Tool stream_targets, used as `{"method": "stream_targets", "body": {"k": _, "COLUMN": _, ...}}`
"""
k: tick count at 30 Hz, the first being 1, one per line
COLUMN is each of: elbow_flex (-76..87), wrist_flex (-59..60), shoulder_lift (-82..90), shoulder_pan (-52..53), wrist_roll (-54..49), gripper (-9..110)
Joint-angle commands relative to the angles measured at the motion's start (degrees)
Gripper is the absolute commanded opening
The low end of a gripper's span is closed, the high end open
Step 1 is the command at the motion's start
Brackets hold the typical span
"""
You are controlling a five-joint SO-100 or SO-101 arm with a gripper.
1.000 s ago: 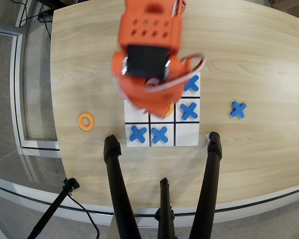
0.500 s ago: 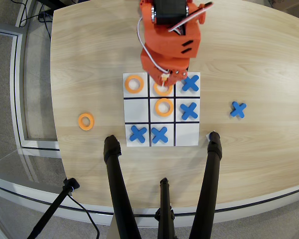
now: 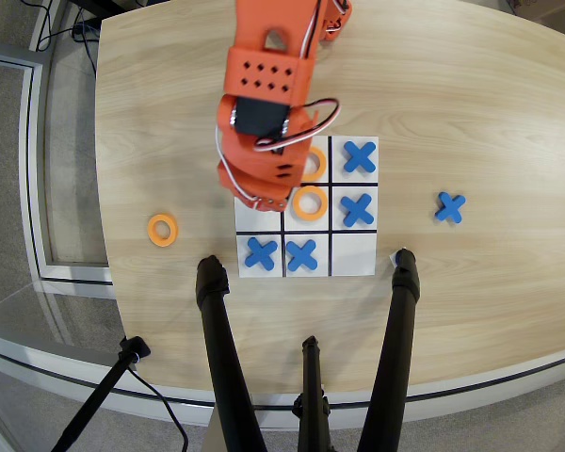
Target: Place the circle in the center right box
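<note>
The white 3x3 board [image 3: 353, 266] lies at the table's middle. One orange ring [image 3: 310, 203] lies in the board's central cell. A second ring [image 3: 315, 164] lies in the top middle cell, partly under my arm. A third ring [image 3: 162, 229] lies on the bare table left of the board. My orange gripper [image 3: 264, 195] hangs over the left column and covers its top cell and most of the middle-row left cell [image 3: 252, 222]. The arm's body hides the fingertips, which are shut, so I cannot tell whether they hold a ring.
Blue X pieces lie in the top right [image 3: 359, 156], middle right [image 3: 357, 209], bottom left [image 3: 261, 252] and bottom middle [image 3: 301, 254] cells. Another X [image 3: 449, 206] lies on the table right of the board. Black stand legs [image 3: 217, 348] cross the front edge.
</note>
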Motion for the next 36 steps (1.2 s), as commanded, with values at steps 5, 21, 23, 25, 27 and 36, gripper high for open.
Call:
{"method": "stream_targets", "body": {"k": 5, "elbow_flex": -2.29, "wrist_flex": -3.34, "shoulder_lift": -9.76, "shoulder_pan": 2.29, "wrist_roll": -2.02, "gripper": 0}}
{"method": "stream_targets", "body": {"k": 21, "elbow_flex": -8.79, "wrist_flex": -2.29, "shoulder_lift": -16.79, "shoulder_pan": -0.44, "wrist_roll": 1.49, "gripper": 2}}
{"method": "stream_targets", "body": {"k": 23, "elbow_flex": -8.09, "wrist_flex": -2.11, "shoulder_lift": -16.17, "shoulder_pan": -0.35, "wrist_roll": 1.41, "gripper": 6}}
{"method": "stream_targets", "body": {"k": 25, "elbow_flex": -8.0, "wrist_flex": -1.23, "shoulder_lift": -15.64, "shoulder_pan": -0.35, "wrist_roll": 1.32, "gripper": 12}}
{"method": "stream_targets", "body": {"k": 27, "elbow_flex": -8.44, "wrist_flex": -0.18, "shoulder_lift": -15.03, "shoulder_pan": -0.26, "wrist_roll": 1.49, "gripper": 14}}
{"method": "stream_targets", "body": {"k": 36, "elbow_flex": -16.79, "wrist_flex": 10.9, "shoulder_lift": -9.14, "shoulder_pan": 1.58, "wrist_roll": 3.69, "gripper": 20}}
